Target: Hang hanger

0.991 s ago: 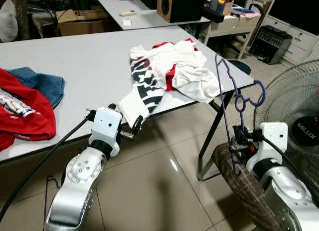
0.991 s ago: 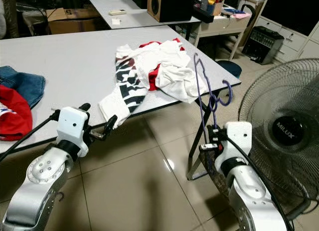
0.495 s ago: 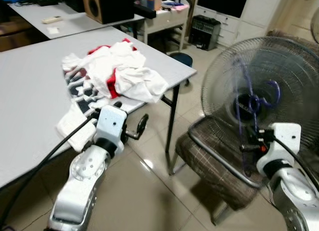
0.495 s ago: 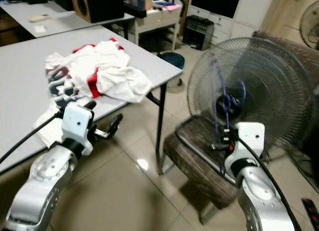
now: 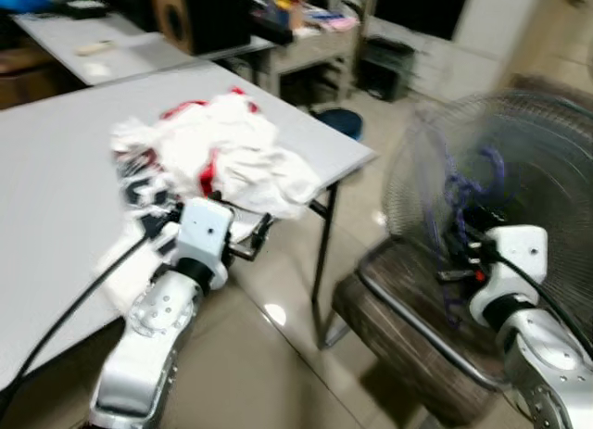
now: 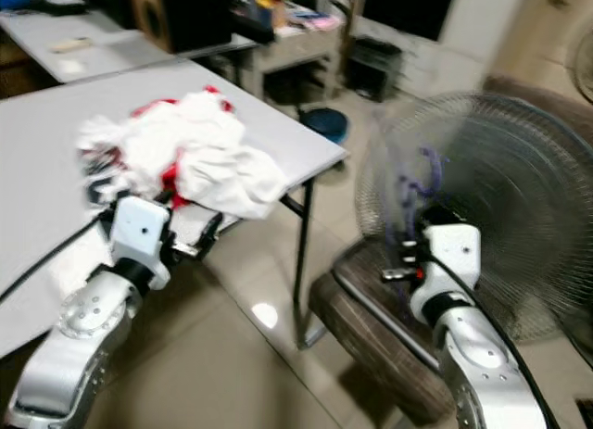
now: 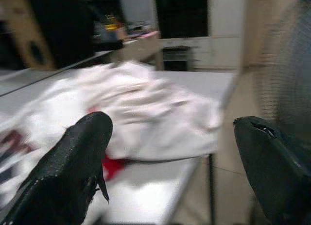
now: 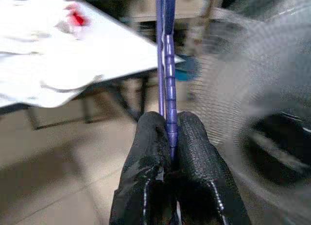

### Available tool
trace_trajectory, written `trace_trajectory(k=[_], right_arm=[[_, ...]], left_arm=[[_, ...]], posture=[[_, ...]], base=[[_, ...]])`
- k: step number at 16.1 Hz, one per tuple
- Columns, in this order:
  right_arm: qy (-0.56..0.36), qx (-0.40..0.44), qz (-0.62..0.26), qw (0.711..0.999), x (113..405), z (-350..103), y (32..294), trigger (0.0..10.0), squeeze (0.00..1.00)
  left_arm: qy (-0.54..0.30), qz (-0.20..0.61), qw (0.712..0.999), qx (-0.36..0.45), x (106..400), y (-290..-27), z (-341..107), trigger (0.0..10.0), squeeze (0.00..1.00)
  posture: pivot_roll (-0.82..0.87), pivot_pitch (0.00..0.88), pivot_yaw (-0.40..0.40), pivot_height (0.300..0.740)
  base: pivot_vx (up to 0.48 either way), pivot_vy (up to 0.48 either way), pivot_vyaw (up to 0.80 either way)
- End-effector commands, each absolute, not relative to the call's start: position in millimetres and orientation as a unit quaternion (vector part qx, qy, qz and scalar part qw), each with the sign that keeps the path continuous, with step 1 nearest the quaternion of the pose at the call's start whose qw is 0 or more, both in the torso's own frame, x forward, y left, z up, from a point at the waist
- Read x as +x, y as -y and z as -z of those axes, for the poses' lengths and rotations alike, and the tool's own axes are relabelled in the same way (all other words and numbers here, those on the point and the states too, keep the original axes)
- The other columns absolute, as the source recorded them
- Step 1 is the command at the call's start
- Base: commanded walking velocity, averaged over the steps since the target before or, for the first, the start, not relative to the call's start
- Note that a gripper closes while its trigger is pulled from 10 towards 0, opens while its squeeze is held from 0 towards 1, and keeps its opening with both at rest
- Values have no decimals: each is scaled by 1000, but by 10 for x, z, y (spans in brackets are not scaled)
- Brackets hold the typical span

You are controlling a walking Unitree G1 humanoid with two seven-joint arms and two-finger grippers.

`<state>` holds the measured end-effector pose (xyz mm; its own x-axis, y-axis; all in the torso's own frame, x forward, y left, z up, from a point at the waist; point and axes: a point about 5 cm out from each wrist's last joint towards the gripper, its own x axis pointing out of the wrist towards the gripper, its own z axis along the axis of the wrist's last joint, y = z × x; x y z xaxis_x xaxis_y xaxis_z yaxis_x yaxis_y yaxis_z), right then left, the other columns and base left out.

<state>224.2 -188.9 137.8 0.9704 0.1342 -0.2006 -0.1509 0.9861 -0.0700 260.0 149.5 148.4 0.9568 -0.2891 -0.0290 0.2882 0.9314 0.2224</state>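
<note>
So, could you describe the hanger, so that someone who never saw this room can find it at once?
Look right of the grey table, where a large standing fan stands behind a checked chair. In front of that fan, the right gripper is shut on the hanger, holding it upright. It is the one thin purple wire thing there.

The left arm reaches forward and low, its silver forearm bent up at the wrist. The left gripper (image 7: 170, 152) has its two black fingers (image 7: 73, 171) spread wide apart, with nothing between them. The right arm is raised on the robot's right, its white wrist block tipped upward. The right gripper (image 8: 167, 152) has its fingers (image 8: 146, 157) pressed close together around a thin purple hanger (image 8: 165, 50), which stands upright from the grip. The head views are blurred, so the exact tilt of each wrist is probably only roughly as described.
</note>
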Motion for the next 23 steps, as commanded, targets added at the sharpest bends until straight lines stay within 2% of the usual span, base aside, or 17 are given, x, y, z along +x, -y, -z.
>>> trace_trajectory(k=[1,4,11,14,17,18,20,21,23], right_arm=[[-90,-66,-94,989,2240,-1422,1866,10000,0],[-90,-75,-104,988,2239,-1418,1830,10000,0],[-92,-71,-102,988,2224,-1385,1843,10000,0],[-104,-85,-121,984,2218,-1359,1853,10000,0],[-121,-106,-153,975,2212,-1336,1852,10000,0],[-135,-115,-165,970,2206,-1316,1845,10000,0],[-142,-120,-189,964,2194,-1315,1813,10000,0],[-148,-128,-213,957,2166,-1315,1790,10000,0],[-161,-141,-249,945,2107,-1308,1765,10000,0]], left_arm=[[4,141,983,118,2617,-1503,-1493,10000,0],[3,140,983,119,2609,-1504,-1488,10000,0],[-6,156,979,129,2601,-1476,-1444,10000,0],[-68,192,966,156,2611,-1470,-1245,10000,0],[-125,183,959,179,2746,-1552,-1127,10000,0],[-148,188,953,187,2778,-1565,-1069,9255,0],[-167,173,952,190,2835,-1605,-1014,588,0],[-178,154,954,187,2885,-1648,-990,0,0],[-188,130,958,172,2932,-1699,-981,0,0]], posture=[[-117,0,-70,740],[-116,0,-72,740],[-115,0,-67,740],[-115,0,-62,740],[-114,0,-57,740],[-115,0,-54,740],[-118,0,-49,740],[-120,0,-48,740],[-120,0,-44,740]], base=[[289,0,0],[289,0,800],[281,0,0],[0,0,0],[0,0,0],[0,0,0],[0,0,0],[0,0,0],[0,0,0]])
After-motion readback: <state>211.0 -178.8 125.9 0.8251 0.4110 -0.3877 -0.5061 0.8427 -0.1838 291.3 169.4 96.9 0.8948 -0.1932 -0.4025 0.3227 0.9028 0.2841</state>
